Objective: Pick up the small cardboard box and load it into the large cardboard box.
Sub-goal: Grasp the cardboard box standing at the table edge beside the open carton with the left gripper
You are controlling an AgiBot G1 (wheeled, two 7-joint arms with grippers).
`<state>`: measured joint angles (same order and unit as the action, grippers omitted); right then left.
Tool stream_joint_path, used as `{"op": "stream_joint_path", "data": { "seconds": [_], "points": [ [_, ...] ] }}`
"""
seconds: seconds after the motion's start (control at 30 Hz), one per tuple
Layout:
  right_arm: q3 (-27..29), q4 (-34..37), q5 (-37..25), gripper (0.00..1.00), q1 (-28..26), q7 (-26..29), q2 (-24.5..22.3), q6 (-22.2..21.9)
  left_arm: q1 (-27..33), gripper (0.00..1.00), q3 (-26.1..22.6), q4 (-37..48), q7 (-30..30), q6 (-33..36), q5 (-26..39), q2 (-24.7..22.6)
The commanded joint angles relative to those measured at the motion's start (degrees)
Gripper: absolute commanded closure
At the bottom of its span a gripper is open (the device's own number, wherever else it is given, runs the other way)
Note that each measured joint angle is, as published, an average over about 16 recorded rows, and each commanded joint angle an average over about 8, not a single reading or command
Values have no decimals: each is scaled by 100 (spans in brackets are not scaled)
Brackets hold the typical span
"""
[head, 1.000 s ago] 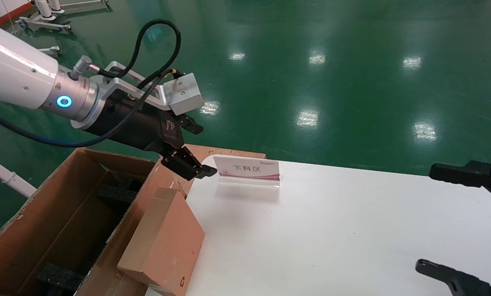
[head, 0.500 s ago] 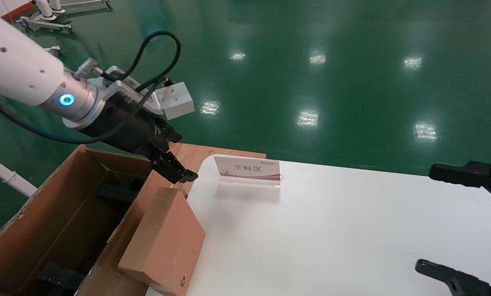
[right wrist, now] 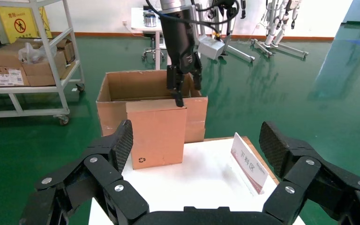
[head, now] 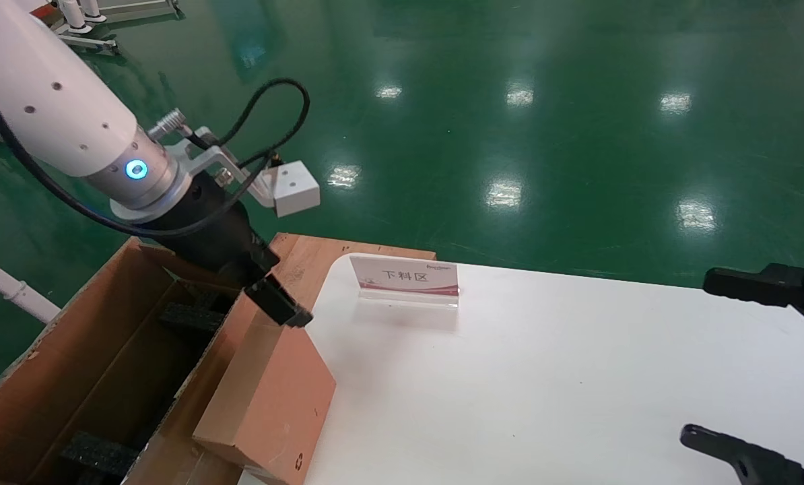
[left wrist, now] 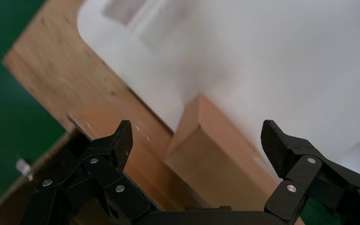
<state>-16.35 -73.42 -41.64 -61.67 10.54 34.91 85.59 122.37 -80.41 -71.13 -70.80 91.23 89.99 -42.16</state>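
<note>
Head view shows the left tool (head: 277, 306) reaching down from the white left arm to the far top edge of the small cardboard box (head: 267, 397), which sits at the left edge of the white table (head: 543, 377) with one side against the wall of the large cardboard box (head: 72, 377). From the left wrist view the left tool (left wrist: 197, 140) has its fingers (left wrist: 122, 138) spread wide, one on each side of the far corner of the small cardboard box (left wrist: 215, 159), gripping nothing; whether a fingertip touches the carton cannot be told. The right wrist view shows the small cardboard box (right wrist: 155, 133) resting on the table's far end, recycling mark near a lower corner, directly in front of the large cardboard box (right wrist: 122, 93), with the left tool (right wrist: 183, 91) just above its top edge. Black foam blocks (head: 186, 313) lie on the large box's floor. A white sign (head: 405, 279) with dark grey characters stands on the table, apart from the small box. The right tool (right wrist: 197, 140) is wide open and empty, over the table's right side.
</note>
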Motion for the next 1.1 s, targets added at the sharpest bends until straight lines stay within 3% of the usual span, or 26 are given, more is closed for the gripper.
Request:
{"op": "stream_joint_path", "data": {
  "seconds": [0.03,0.63,1.1],
  "points": [
    [-1,0,1,0,0,0,0,0,113,0,-263,47,-109,1,-80,-43],
    [-8,0,5,0,-2,-4,-3,-3,586,0,-1693,448,-396,-72,-809,-235],
    [-13,0,9,0,-3,-7,-5,-6,327,0,-2081,1016,106,-175,-1100,-238]
  ]
}}
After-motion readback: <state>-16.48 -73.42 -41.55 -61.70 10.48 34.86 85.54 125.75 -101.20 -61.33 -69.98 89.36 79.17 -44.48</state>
